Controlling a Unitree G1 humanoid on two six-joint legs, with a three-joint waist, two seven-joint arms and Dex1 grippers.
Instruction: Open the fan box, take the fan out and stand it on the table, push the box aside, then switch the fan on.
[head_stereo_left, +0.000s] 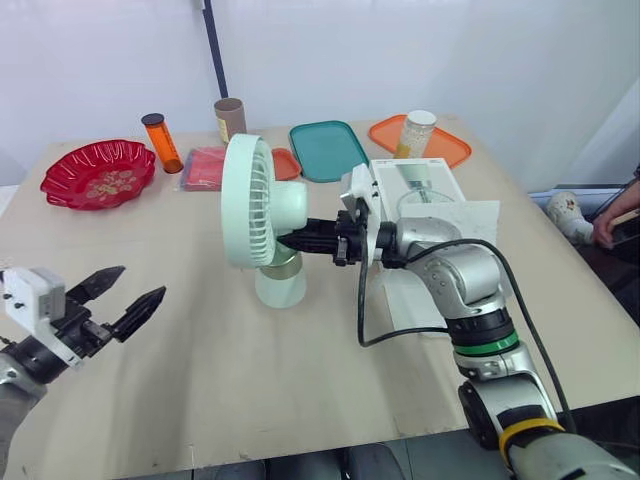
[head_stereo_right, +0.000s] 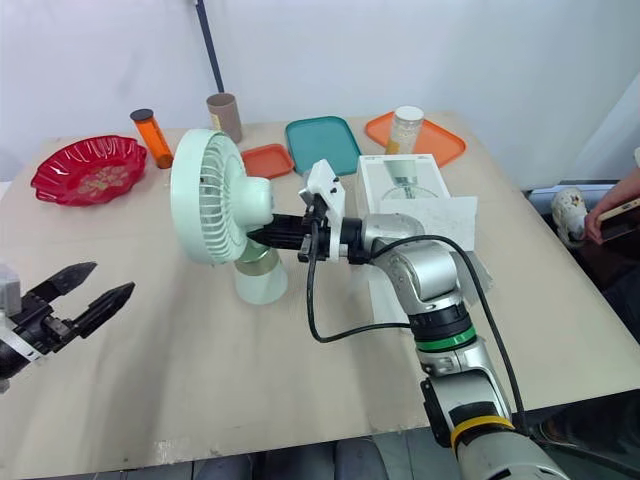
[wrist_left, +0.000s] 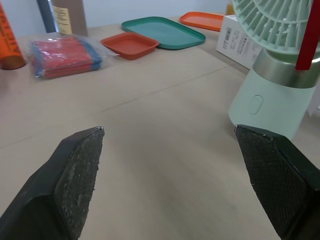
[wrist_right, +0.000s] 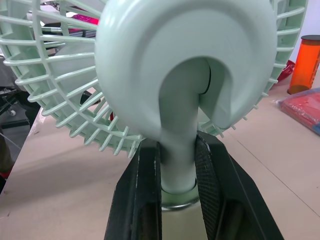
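Note:
A pale green fan (head_stereo_left: 262, 200) stands upright on the table (head_stereo_left: 250, 370), its round base (head_stereo_left: 280, 288) on the wood and its grille facing my left. My right gripper (head_stereo_left: 292, 240) reaches in from behind and is shut on the fan's neck; the right wrist view shows the fingers (wrist_right: 145, 190) pressing both sides of the stem. The fan's oval button (wrist_left: 256, 104) shows on the base. The white fan box (head_stereo_left: 415, 185) lies behind my right arm. My left gripper (head_stereo_left: 135, 285) hovers open and holding nothing near the table's front left, well apart from the fan.
At the back stand a red bowl (head_stereo_left: 98, 172), an orange bottle (head_stereo_left: 160, 140), a brown tube (head_stereo_left: 229, 118), a red packet (head_stereo_left: 205, 168), a small orange tray (head_stereo_left: 285, 163), a teal tray (head_stereo_left: 328, 150) and an orange tray (head_stereo_left: 445, 145) with a jar (head_stereo_left: 417, 132). A person's hand (head_stereo_left: 615, 215) is at the far right.

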